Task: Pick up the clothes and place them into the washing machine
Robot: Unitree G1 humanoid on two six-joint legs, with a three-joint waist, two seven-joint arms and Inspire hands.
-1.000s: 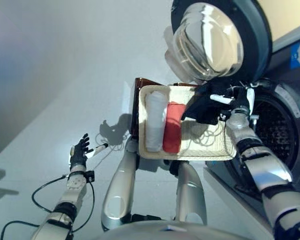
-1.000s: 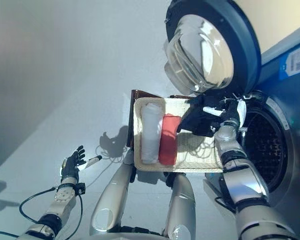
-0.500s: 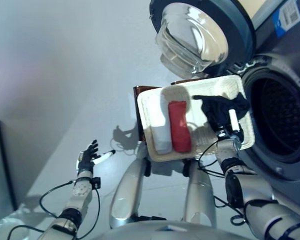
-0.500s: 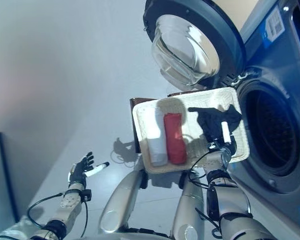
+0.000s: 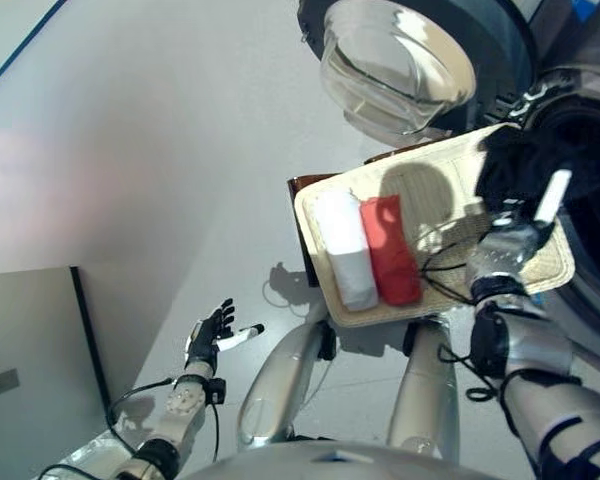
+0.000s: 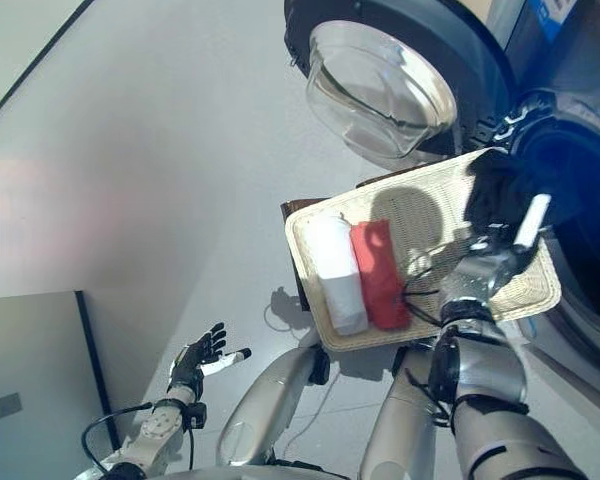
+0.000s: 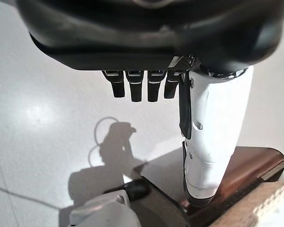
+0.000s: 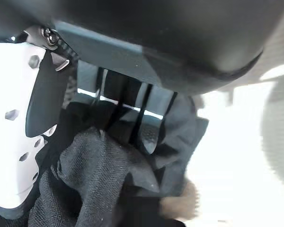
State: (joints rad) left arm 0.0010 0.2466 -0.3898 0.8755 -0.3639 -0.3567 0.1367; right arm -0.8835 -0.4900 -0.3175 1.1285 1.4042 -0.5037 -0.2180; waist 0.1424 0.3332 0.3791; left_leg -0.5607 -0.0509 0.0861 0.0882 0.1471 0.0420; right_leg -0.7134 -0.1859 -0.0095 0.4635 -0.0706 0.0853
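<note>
The right hand (image 6: 500,225) grips a dark garment (image 8: 109,189) at the right of the frame, beside the washing machine drum (image 5: 590,170). It should carry the garment well inside the opening before letting go. The left hand (image 6: 202,355) hangs open at lower left.

Head cameras look steeply down, side by side, both catching the basket (image 5: 540,270) and washer door (image 6: 380,85). Each wrist camera peers along its hand from very close, the left toward floor (image 7: 47,109).
</note>
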